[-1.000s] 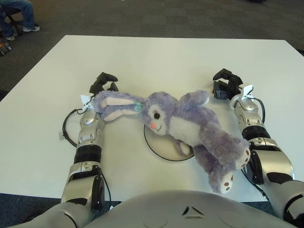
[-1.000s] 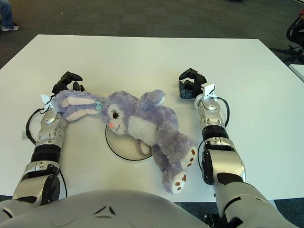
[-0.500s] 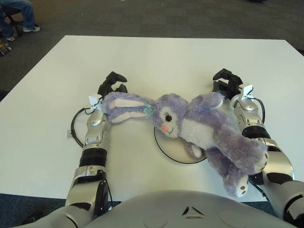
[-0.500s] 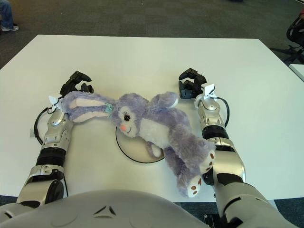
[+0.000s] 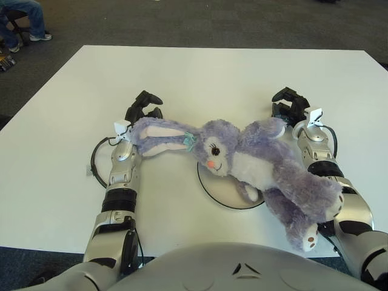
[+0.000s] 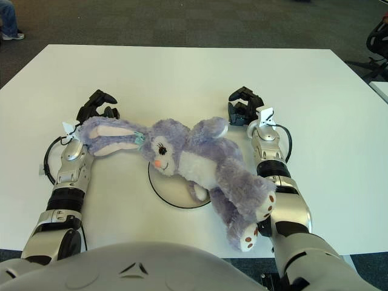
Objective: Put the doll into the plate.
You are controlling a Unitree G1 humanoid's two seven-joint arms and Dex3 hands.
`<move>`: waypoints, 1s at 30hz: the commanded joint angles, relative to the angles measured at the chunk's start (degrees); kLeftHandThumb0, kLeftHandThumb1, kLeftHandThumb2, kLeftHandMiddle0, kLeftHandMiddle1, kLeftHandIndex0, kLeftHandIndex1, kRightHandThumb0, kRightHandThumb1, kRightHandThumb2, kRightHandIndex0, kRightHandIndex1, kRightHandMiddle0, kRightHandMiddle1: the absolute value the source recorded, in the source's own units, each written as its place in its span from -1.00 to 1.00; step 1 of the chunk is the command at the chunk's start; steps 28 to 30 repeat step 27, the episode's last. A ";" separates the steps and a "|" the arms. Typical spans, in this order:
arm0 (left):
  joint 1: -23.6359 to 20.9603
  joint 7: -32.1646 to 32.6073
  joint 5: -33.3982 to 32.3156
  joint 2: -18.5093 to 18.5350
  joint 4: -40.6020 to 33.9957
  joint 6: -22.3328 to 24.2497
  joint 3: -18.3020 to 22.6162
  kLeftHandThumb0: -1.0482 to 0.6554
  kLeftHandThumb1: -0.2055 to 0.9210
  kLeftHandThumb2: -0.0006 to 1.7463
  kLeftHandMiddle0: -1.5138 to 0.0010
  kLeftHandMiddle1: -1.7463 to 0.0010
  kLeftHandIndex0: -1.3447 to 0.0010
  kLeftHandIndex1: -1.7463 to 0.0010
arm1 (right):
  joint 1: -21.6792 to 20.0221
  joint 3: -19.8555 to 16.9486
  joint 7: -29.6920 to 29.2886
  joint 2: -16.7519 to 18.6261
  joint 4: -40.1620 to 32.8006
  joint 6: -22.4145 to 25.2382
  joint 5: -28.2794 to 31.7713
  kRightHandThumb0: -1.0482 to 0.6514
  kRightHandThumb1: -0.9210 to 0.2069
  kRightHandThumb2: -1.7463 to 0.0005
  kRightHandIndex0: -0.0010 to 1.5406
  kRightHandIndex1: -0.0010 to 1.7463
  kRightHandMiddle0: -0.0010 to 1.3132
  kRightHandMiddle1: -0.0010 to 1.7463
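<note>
**— What's the setting?**
Grey carpet surrounds a big white table (image 5: 200, 79), and at the far 10 o'clock corner of the room a seated person's legs (image 5: 24, 18) are in sight. Near the table's front edge lies a round white plate (image 5: 227, 188) with a dark rim.

**— Where's the doll?**
The purple plush rabbit doll (image 5: 254, 167) sprawls on its back, slanted across the plate. Its head and chest cover the plate's 12-to-3 o'clock part, while the plate's 9 o'clock side is bare. Its long ears (image 5: 157, 133) stretch out towards 9 o'clock, off the plate, and its legs run towards 4 o'clock, with the feet just short of the table's front edge, over the robot's right forearm.

**— And the hands relative to it?**
The left hand (image 5: 142, 106) shows at 10 o'clock from the plate, its black fingers (image 5: 148, 97) curled loosely just beyond the ear tips. The ears lie draped over the wrist, behind the fingers — I can't see any finger closed on the fabric. The right hand (image 6: 242, 106) sits at 1 o'clock from the plate, fingers (image 6: 245, 92) bent inward around nothing, just beyond the doll's raised arm (image 6: 212, 127); whether it touches that arm, I cannot tell.

**— So nothing is pinched?**
Neither hand visibly pinches anything — the doll's weight is on the plate, the table and the two forearms.
</note>
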 commanded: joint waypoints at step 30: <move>0.19 3.37 -2.58 -1.41 0.63 2.76 2.54 -0.28 0.18 0.31 -0.50 -1.00 0.25 -1.00 | 3.60 -2.62 -11.46 3.79 1.52 0.69 -0.44 0.23 0.13 -0.54 -0.17 1.00 -0.35 0.94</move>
